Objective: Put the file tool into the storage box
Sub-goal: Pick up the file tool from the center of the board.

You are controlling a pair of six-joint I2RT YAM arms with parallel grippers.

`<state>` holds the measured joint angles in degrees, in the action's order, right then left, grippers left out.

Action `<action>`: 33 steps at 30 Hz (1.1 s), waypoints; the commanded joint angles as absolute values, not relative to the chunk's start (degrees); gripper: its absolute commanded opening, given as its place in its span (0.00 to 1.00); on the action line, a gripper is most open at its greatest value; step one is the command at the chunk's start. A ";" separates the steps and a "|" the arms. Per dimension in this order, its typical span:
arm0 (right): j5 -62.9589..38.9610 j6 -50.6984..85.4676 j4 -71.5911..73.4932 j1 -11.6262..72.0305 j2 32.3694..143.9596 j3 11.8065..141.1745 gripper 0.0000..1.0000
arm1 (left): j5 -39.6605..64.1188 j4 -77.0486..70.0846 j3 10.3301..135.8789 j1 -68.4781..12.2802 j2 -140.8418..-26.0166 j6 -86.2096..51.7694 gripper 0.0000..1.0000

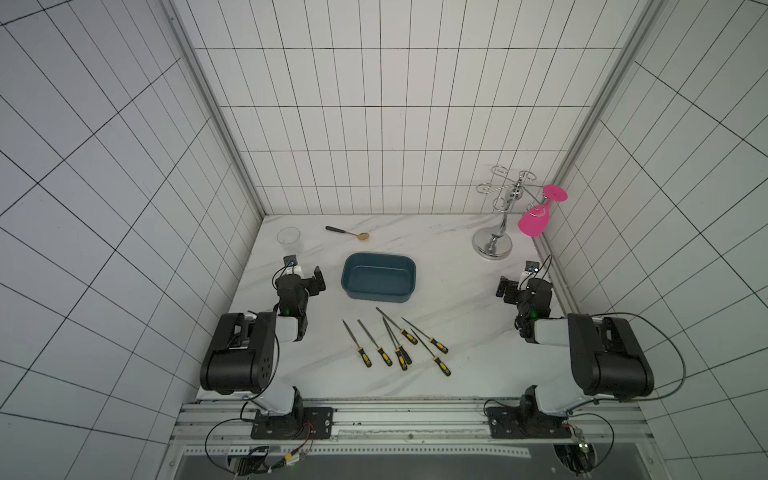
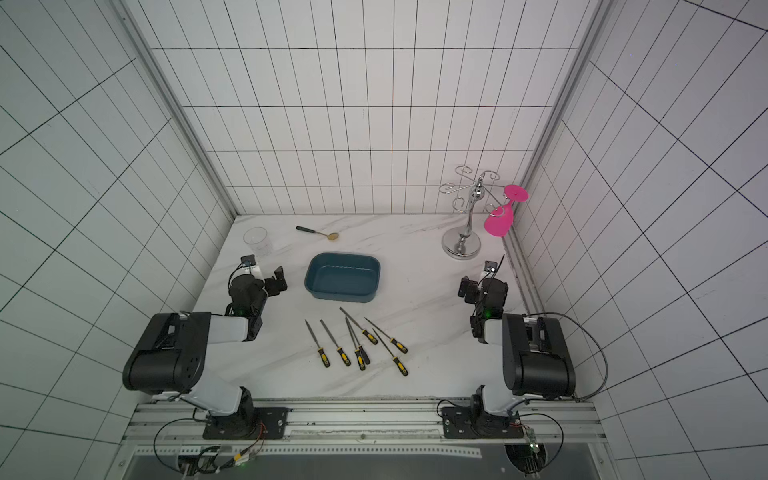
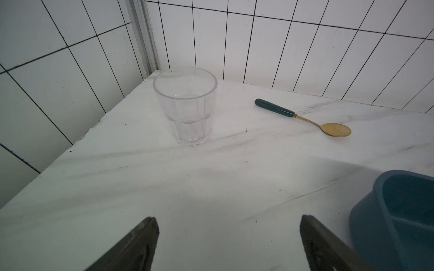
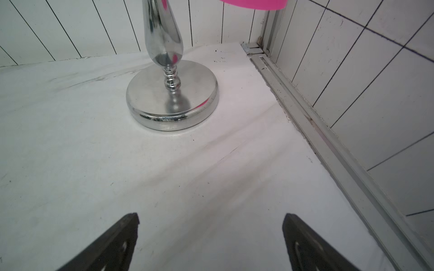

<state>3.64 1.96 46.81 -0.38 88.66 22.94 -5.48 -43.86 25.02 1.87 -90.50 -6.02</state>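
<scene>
Files (image 1: 394, 341), long axes front-to-back, tips apparently toward storage box (image 1: 376, 297)

Pretty even, cool-white light all round, nothing harsh. Shadows on the marble tabletop (image 3: 211, 183) are soft and smeary. The chrome stand (image 4: 172, 98) picks up glare and pink reflections off the pink glass (image 4: 253, 3). Both top views splay the tile lines hard toward the edges. The right gripper (image 4: 211, 215) looks soft up close.

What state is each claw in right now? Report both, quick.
Left claw: open, holding nothing.
Right claw: open, holding nothing.
</scene>
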 commanded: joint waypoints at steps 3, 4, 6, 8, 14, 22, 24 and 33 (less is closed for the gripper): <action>3.08 1.76 46.54 -0.77 88.42 24.79 0.99 | -4.90 -43.95 25.87 1.86 -89.51 -5.88 0.98; 3.08 1.76 46.58 -0.72 88.40 24.79 0.99 | -4.91 -43.98 25.84 1.86 -89.50 -5.89 0.98; 3.08 1.76 46.58 -0.76 88.37 24.79 0.99 | -4.83 -43.95 25.84 1.76 -89.54 -5.80 0.98; 3.08 1.76 46.58 -0.73 88.37 24.79 0.99 | -4.83 -43.95 25.88 1.79 -89.50 -5.80 0.98; 3.08 1.74 46.58 -0.77 88.37 24.80 0.99 | -4.83 -43.95 25.94 1.76 -89.54 -5.80 0.98; 3.08 1.76 46.58 -0.75 88.37 24.79 0.99 | -4.83 -43.95 25.86 1.84 -89.49 -5.80 0.98; 2.99 1.84 46.58 -0.78 88.42 24.79 0.99 | -4.83 -43.95 25.85 1.77 -89.54 -5.80 0.98; 3.25 1.43 45.84 -0.58 87.35 25.02 0.99 | -7.82 -47.63 24.00 -0.22 -88.31 -3.44 0.98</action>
